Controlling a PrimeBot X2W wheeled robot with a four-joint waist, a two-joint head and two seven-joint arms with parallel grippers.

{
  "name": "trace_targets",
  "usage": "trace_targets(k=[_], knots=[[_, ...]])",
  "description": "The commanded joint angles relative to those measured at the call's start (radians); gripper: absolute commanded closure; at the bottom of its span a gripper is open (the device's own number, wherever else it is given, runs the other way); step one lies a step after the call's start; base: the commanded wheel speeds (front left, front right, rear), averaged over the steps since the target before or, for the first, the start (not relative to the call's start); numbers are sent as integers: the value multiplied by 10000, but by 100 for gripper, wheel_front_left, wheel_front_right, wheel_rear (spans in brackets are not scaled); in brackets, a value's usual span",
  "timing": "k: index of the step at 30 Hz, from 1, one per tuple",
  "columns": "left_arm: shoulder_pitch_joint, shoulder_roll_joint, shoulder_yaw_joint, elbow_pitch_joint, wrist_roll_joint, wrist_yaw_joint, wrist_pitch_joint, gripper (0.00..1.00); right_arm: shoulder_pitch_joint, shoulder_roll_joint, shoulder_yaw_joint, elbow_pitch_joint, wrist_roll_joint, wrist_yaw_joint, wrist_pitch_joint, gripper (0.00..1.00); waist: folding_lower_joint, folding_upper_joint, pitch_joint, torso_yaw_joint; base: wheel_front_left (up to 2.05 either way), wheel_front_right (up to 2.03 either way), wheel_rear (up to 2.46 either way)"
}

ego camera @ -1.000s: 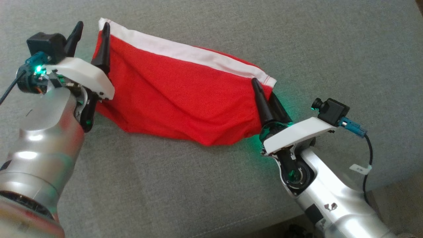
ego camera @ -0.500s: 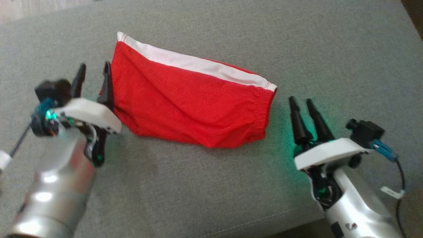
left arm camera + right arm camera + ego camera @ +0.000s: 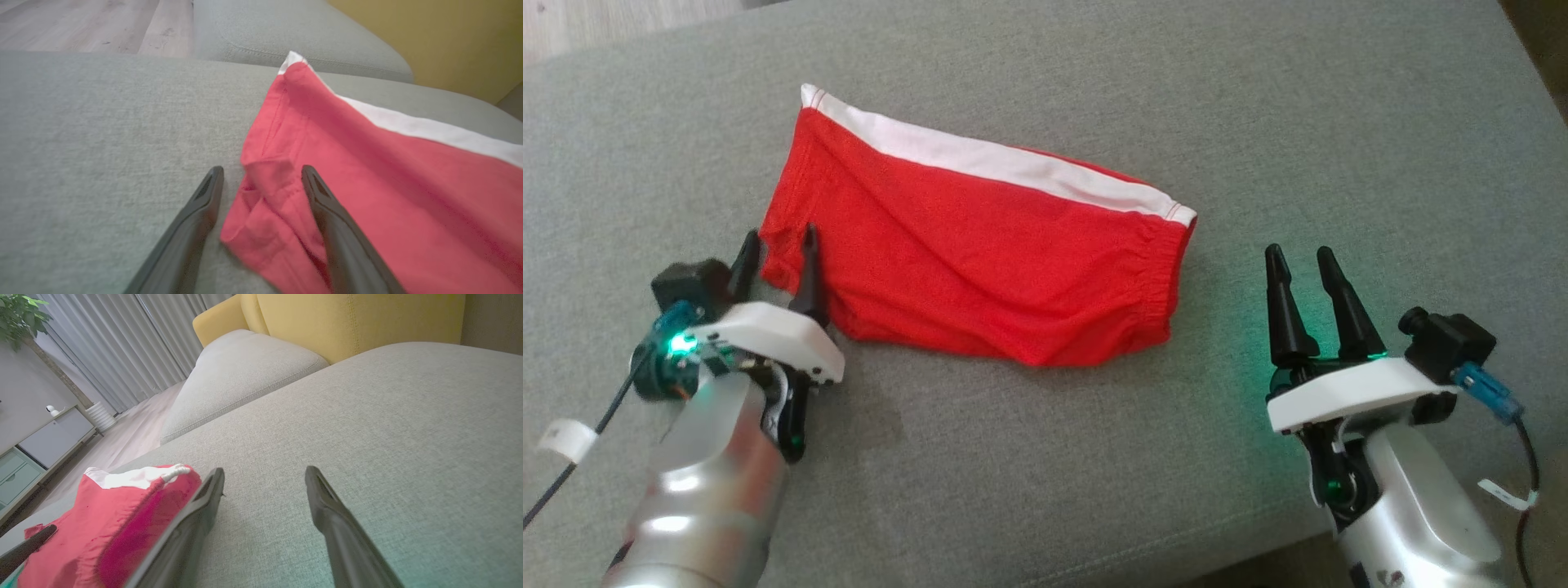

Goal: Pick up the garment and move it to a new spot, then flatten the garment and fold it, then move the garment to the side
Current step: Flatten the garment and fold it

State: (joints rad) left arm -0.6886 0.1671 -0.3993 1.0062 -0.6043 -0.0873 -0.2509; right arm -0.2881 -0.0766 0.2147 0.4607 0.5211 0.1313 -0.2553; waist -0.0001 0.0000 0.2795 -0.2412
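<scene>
Red garment (image 3: 980,253) lies flat-ish on the grey sofa cushion (image 3: 1094,457), approx mid-cushion, long axis running far-left to near-right. White stripe (image 3: 980,159) runs along its far edge. Gathered elastic waistband (image 3: 1168,269) is at the right end, and the near edge is a bit rumpled.

Left gripper (image 3: 778,238) is at the garment's near-left corner w/ fingers moderately apart, not clamped on anything. In the left wrist view the left gripper (image 3: 261,169) has a folded-over bit of the garment (image 3: 367,183) corner lying btwn the fingers. The right-hand finger sits over red cloth and the left-hand one over bare cushion just beside the hem. Can't tell if the tips actually touch the fabric.

Right gripper (image 3: 1298,251) is off to the right of the waistband end, near it but clear of the cloth. Its fingers are spread, holding nothing, and point toward the far side. Right wrist view: right gripper (image 3: 264,469) is over bare grey cushion, w/ the garment (image 3: 102,514) at the lower left of that view, white stripe end showing.

Green LED glow shows on both wrists and on the cushion by the right one.

Background: second grey cushion (image 3: 245,363) beyond, yellow backrest (image 3: 347,318), grey curtains (image 3: 122,343), low cabinet (image 3: 41,445), wood floor (image 3: 81,24).
</scene>
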Motion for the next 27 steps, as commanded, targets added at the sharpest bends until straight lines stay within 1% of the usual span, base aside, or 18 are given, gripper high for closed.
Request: trace_targets(k=[1,4,6,7,8,11,16,18,21,22,23,27], knots=[[-86,202,370,89,104,132,-108,0,85,63,136,-360,-107,-6,-65,0,1,0,-55,-31,0,0,0],[-113,75,367,765,209,261,-108,0,146,93,38,-398,-204,-6,-65,0,1,0,-143,-29,0,0,0],[-137,-57,258,1188,273,217,-97,0,160,96,-37,-422,-284,-6,-65,0,1,0,-211,2,0,0,0],[-146,-149,189,1380,271,116,-53,60,152,56,-17,-468,-408,-6,-65,0,1,0,-244,26,0,0,0],[-155,-239,103,1533,278,4,-10,100,151,22,-6,-513,-517,-6,-65,0,1,0,-281,54,0,0,0],[-178,-397,-246,1873,407,-229,107,100,138,-56,-18,-610,-782,-6,-65,0,1,0,-395,150,0,0,0],[52,-594,97,1878,3,-320,-70,100,228,-93,-172,-662,-1182,-6,-65,0,1,0,-833,465,0,0,0],[376,-667,301,1691,-88,-248,-97,100,365,-75,-315,-591,-1276,-6,-65,0,1,0,-1138,681,0,0,0],[1140,-752,748,899,-80,11,-103,100,611,-61,-526,-507,-1428,-6,-65,0,1,0,-1557,1099,0,0,0],[1140,-752,748,899,-80,11,-103,100,611,-61,-526,-507,-1428,-6,-65,0,1,0,-1557,1099,0,0,0],[1748,-786,1033,390,13,101,-105,100,768,-48,-638,-441,-1516,-6,-65,0,1,0,-1763,1392,0,0,0],[2739,-917,1475,-204,194,129,-106,100,933,-13,-687,-326,-1651,-6,-65,0,1,0,-2000,1873,0,0,0]])
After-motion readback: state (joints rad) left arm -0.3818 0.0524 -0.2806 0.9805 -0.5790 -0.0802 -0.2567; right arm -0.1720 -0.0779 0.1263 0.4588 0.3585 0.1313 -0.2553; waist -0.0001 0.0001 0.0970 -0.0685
